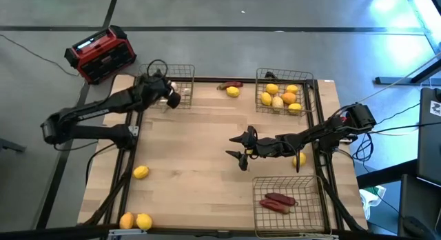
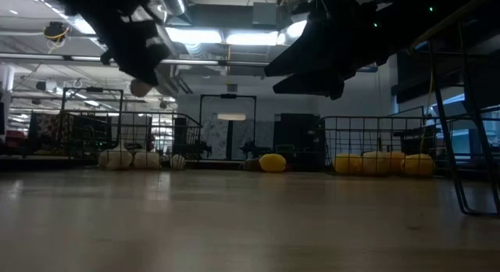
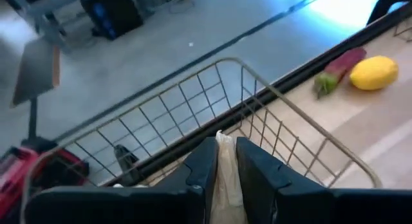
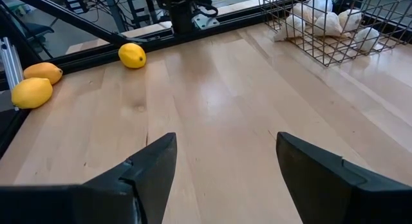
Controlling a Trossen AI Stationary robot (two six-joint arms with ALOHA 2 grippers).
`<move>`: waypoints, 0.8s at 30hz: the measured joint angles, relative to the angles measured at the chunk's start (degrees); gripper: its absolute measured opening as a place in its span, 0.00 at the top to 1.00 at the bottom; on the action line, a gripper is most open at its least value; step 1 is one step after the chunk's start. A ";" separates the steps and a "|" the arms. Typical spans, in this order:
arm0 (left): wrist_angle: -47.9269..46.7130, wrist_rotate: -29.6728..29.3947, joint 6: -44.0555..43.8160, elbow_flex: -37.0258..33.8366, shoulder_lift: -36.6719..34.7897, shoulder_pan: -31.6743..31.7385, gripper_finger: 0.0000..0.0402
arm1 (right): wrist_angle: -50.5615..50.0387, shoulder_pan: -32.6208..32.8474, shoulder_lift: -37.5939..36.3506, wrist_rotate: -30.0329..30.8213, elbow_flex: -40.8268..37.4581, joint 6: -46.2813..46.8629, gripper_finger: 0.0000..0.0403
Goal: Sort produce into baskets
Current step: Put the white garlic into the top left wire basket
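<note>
My left gripper (image 1: 170, 96) hangs over the far-left wire basket (image 1: 180, 73), shut on a whitish bulb (image 3: 225, 169). In the low view more bulbs (image 2: 117, 158) lie on that basket's floor. The far-right basket (image 1: 311, 88) holds several yellow and orange fruits (image 1: 279, 98). The near-right basket (image 1: 303, 192) holds red peppers (image 1: 277, 202). My right gripper (image 1: 240, 147) hovers open above the table's middle, with nothing between its fingers (image 4: 151, 169). My left gripper pinches the whitish bulb between its two fingers (image 3: 201, 169), and the bulb's end (image 3: 223, 139) sticks out past their tips. The fingers slant down toward the table's far edge. The bulb (image 2: 141, 88) is lifted clear above the far-left basket.
Loose on the table: a lemon (image 1: 233, 92) beside a red pepper (image 1: 231, 84) at the far edge, a lemon (image 1: 140, 172) at the left, an orange fruit (image 1: 127, 221) and a lemon (image 1: 144, 221) near-left, a lemon (image 1: 300, 158) under my right arm. A red box (image 1: 101, 54) stands beyond the far-left corner.
</note>
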 joint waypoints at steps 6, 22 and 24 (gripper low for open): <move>2.72 4.33 -0.08 0.00 6.61 7.45 0.86 | -0.03 0.00 0.00 0.01 0.00 -0.17 0.34; 1.78 7.04 -1.01 0.00 13.89 14.58 0.86 | -1.32 -0.02 0.00 0.03 0.00 -0.61 0.34; 1.80 7.04 -0.57 0.00 13.89 14.58 0.86 | -1.30 -0.01 0.00 0.03 0.00 -0.61 0.34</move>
